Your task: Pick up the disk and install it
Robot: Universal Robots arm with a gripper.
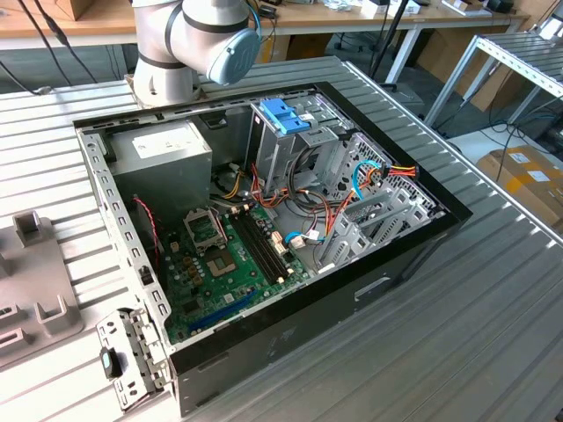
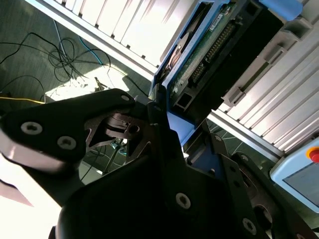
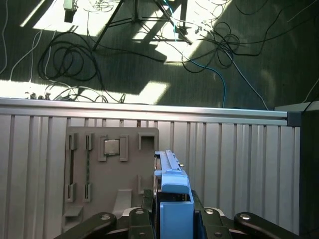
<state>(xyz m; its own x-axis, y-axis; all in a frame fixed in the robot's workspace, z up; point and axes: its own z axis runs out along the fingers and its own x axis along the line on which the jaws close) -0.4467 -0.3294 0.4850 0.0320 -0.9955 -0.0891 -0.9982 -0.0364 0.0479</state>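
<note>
In the first wrist view, the disk is seen edge-on, its bright blue carrier standing between the black fingers of the gripper. The fingers are pressed against both sides of the carrier, so the disk is pinched. Behind it a grey fixture tray is seen lying on the ribbed metal table, with a small square chip seated in one of its pockets. The disk does not touch the tray. Beyond the table's far edge, loose cables are spread over a dark floor.

The disk's flat face is shown in the second wrist view: a green circuit board with a connector row, edged in blue. The gripper's black linkage is seen closed in around the carrier's end. A grey handheld panel with a red button is also caught there, beyond the disk.

In the exterior view, an open black computer case is laid on its side on the table. Inside it a green motherboard lies on the near side and a grey power supply sits at the far side towards the exterior view's left. A tall grey metal cage carrying a light-blue bracket stands to the exterior view's right of the power supply. The arm rises just behind the case's far wall. The fixture tray is found at the exterior view's left edge, well apart from the case.
</note>
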